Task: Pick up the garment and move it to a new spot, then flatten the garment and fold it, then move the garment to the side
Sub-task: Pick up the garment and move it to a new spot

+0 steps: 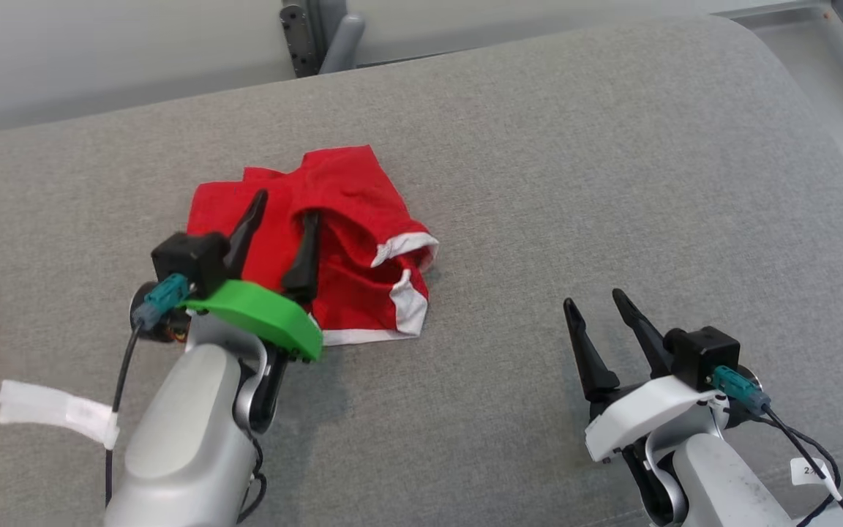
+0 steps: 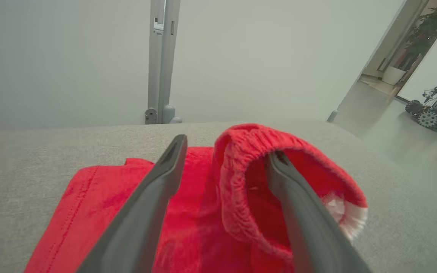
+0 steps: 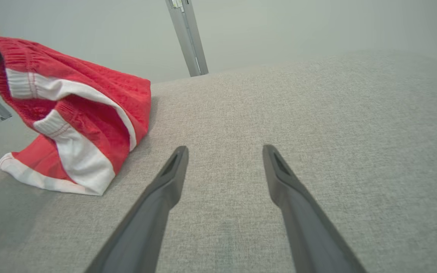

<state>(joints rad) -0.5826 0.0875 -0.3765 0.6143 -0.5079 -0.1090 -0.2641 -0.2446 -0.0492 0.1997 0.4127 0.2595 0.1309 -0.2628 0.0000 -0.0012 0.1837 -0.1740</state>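
Since the right gripper is hovering nearest me over the grey cushion, well apart from the cloth, I am reading it as waiting its turn and leaving the other arm room. Further in, the left gripper is reaching over the near side of the red shorts. These are lying rumpled on the left-middle of the cushion, their white-trimmed leg openings facing the right arm. To my eye the shorts are sitting at their spot and the flattening is only beginning: one half is lying fairly flat under the left gripper, while the elastic waistband is standing up in a loop. That loop is hanging around one finger of the left gripper, which is, I think, why that edge is riding above the cushion instead of slumping. As for the jaws, both pairs are standing wide apart. The left gripper is clamping nothing; one finger is poking through the waistband loop and touching it, and the other is hovering over flat red cloth, though I cannot tell whether it is touching. The right gripper is holding and touching nothing. Beyond the shorts the cushion is running on to its far edge, where a grey metal post is rising against the pale wall.
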